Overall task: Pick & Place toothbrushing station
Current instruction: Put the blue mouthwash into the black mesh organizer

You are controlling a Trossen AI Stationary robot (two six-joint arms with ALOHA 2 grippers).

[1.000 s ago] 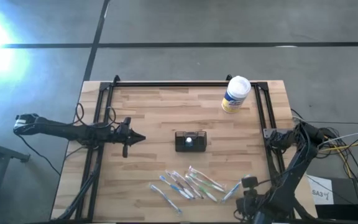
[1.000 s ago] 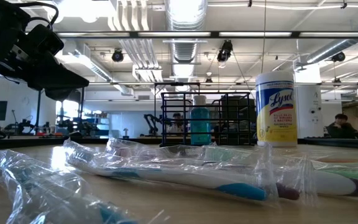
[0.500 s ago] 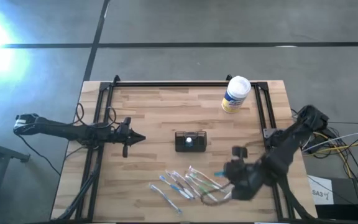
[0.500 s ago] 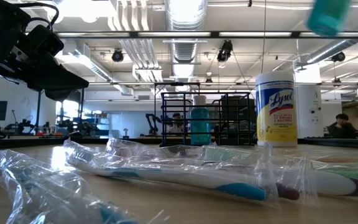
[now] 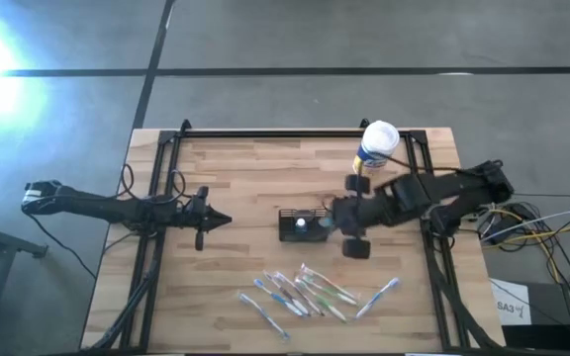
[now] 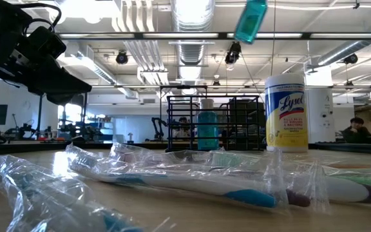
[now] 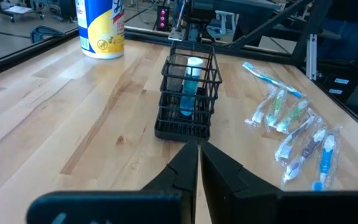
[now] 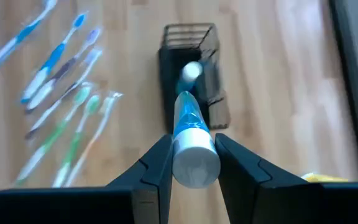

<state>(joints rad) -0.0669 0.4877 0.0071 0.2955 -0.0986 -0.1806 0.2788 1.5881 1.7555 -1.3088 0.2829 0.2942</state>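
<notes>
At the near edge of the wooden surface (image 5: pixel 236 188), the wrapped toothbrushes (image 5: pixel 300 293) are lying in a loose heap. Farther in, near the middle, the toothbrushing station (image 5: pixel 303 224) is standing upright with a blue tube (image 7: pixel 191 84) in it. The right hand (image 8: pixel 191 163) is hovering just right of the station, clamped on a blue tube with a white cap (image 8: pixel 190 140). The left hand (image 7: pixel 194 163) is waiting left of the station, its fingers together. At the far right, the white-and-yellow canister (image 5: pixel 375 149) is standing.
</notes>
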